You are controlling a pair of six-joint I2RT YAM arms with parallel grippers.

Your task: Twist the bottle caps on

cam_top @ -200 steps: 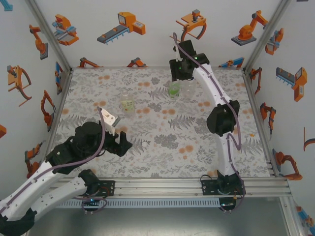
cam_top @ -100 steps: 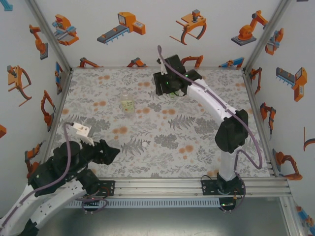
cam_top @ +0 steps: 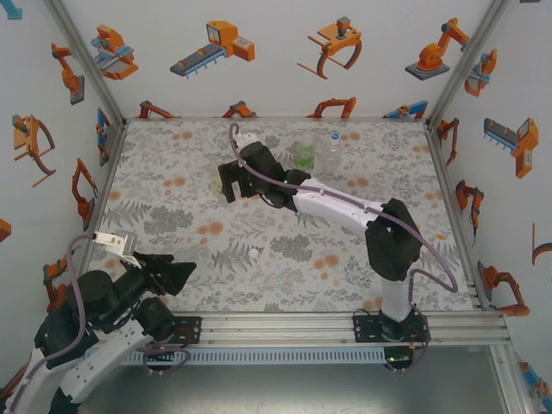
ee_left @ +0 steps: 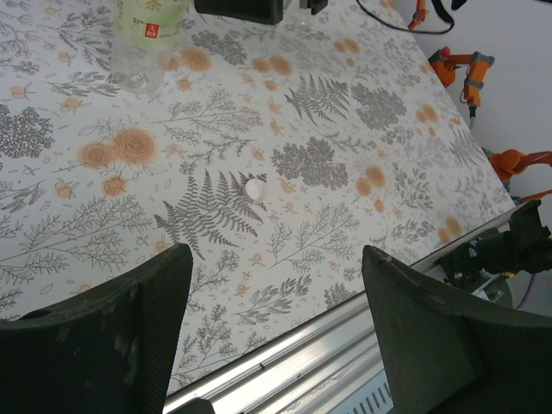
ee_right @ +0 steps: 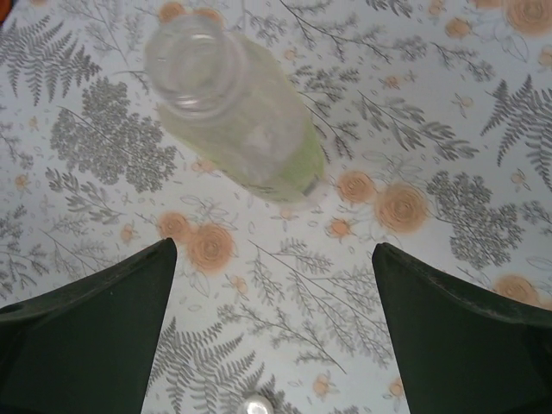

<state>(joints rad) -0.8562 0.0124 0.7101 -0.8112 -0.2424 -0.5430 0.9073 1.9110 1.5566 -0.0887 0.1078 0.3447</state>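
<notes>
Two grippers are gaping empty: the right arm [cam_top: 336,200] is lying outstretched leftward, its right gripper [ee_right: 274,259] hovering over the uncapped pale yellow-green bottle [ee_right: 259,138]; the left arm [cam_top: 103,297] is crouching folded by its base, left gripper [ee_left: 276,259] facing a loose cap [ee_left: 254,189].

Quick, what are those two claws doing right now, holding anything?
Left gripper: open, holding nothing.
Right gripper: open, empty, by the uncapped pale yellow-green bottle.

Bright, even, diffuse light leaves only faint, soft shadows on the grey-and-orange floral desk [cam_top: 216,259]. In both wrist views the dark jaws look flat and murky.
</notes>
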